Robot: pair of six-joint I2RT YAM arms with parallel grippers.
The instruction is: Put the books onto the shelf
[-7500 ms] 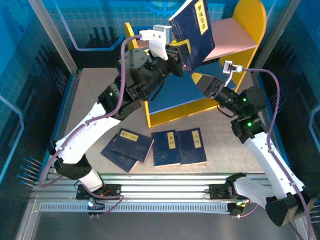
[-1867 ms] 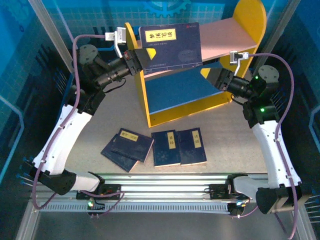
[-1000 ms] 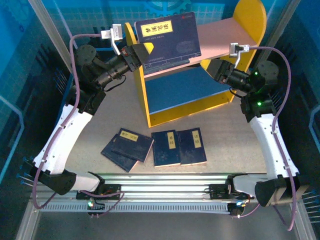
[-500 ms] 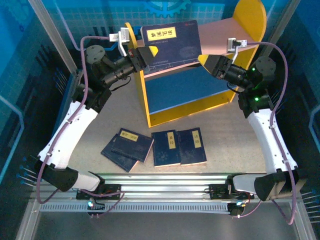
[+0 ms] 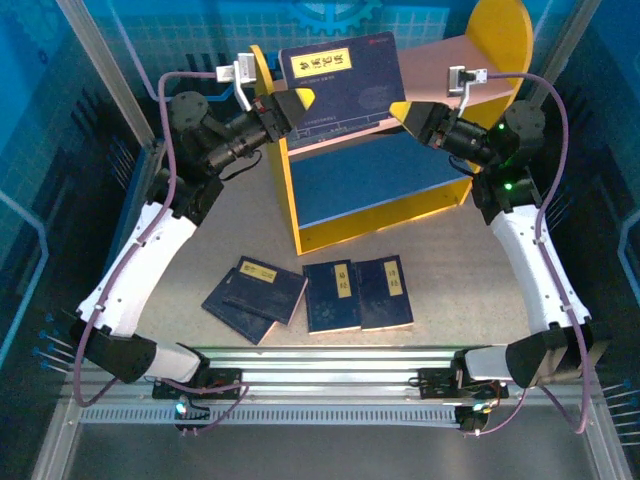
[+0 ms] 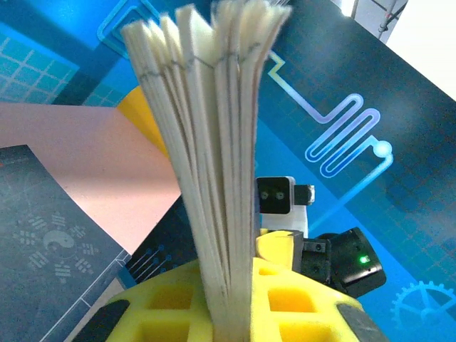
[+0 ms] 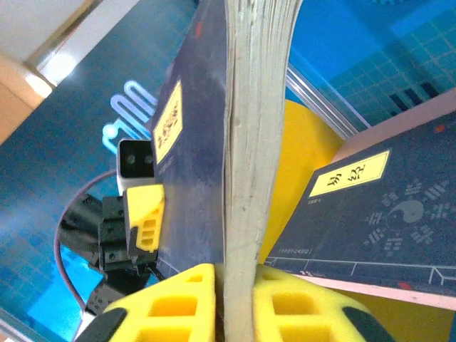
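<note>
The left gripper [image 5: 285, 108] stays clamped on the left edge of the held book [image 5: 345, 85], which hangs tilted over the pink upper board [image 5: 440, 68] of the shelf [image 5: 503, 40]. The right gripper [image 5: 408, 112], its jaws apart half a second ago, has now closed on that book's right edge. Four other books [image 5: 330, 293] lie unmoved on the worktop [image 5: 190, 260].

A grey table [image 5: 440, 270] sits inside blue patterned walls [image 5: 180, 40], with aluminium rails [image 5: 330, 360] along its near edge
</note>
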